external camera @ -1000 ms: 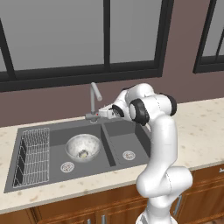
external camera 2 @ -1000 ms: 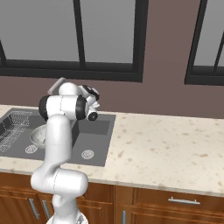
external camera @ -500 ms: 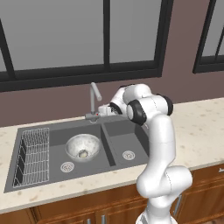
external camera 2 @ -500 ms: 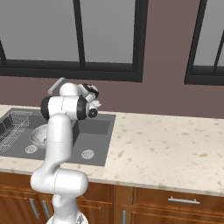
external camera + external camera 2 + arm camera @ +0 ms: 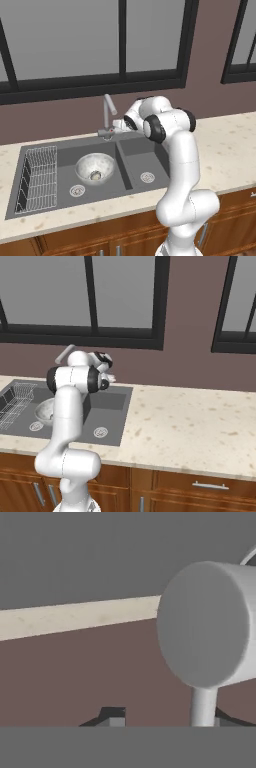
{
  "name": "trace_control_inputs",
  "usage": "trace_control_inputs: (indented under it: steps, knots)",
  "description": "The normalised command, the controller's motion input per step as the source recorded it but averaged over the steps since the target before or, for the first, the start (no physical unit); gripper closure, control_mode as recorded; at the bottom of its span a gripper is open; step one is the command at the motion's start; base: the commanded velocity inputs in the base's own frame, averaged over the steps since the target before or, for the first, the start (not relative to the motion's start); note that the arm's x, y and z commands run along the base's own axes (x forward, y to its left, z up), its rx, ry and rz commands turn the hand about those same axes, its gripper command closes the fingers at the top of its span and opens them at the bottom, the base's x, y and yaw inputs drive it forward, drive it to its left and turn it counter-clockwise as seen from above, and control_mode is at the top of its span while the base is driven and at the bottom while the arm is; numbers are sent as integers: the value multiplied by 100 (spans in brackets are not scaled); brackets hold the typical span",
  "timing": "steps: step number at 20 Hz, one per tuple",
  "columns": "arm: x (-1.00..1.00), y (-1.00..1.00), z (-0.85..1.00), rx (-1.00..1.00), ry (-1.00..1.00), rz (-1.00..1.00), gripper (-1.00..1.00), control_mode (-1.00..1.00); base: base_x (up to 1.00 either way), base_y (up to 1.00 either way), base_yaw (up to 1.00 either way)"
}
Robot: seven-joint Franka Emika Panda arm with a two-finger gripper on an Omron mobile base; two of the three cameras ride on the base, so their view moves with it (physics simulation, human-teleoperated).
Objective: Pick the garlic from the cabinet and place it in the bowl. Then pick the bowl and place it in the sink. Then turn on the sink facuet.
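Narrowing since before, the gripper (image 5: 111, 131) jaws flank the tap (image 5: 107, 116) lever; grip unclear. Bowl (image 5: 94, 167) sits well below, in the sink (image 5: 131, 172).

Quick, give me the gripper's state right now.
Gripper: at the sink faucet's base lever; whether open or shut on it cannot be told.

a speckled beige counter (image 5: 230, 145) held the sink (image 5: 135, 172), with the bowl (image 5: 95, 167) and a rack (image 5: 37, 177) in its left basin.
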Motion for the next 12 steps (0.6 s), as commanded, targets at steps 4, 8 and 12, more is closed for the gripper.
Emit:
trace_control_inputs:
  steps: [4,8,12]
  knots:
    - [0,-100,-28,19,23,-12,100,-100,0,0,0]
    - [0,-94,-40,14,24,-10,100,-100,0,0,0]
    - [0,-71,-46,7,21,-5,100,-100,0,0,0]
